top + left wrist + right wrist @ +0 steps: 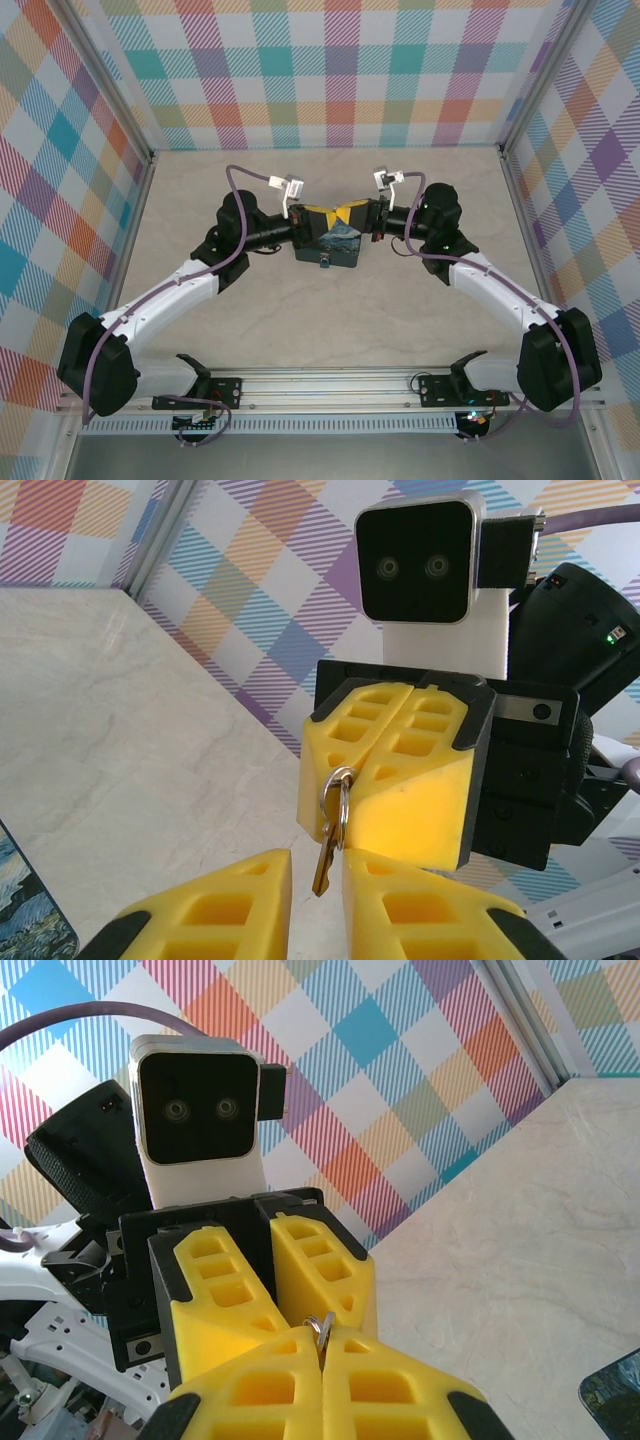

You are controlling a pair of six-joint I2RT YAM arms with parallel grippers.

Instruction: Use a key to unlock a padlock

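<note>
Brass key (322, 868) hangs by ring (337, 798) from my right tool (322, 1345), clamped shut, above tin (30, 910); left tool (318, 880) slightly open around it. Skewed pinch could drop key.

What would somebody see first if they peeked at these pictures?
Two yellow grippers meet nose to nose over the middle of the table. The right gripper pinches a silver key ring, and a tiny key dangles from it between the open fingers of the left gripper. Under them lies a dark blue tin with a painted picture, and bright checked walls stand all round.
</note>
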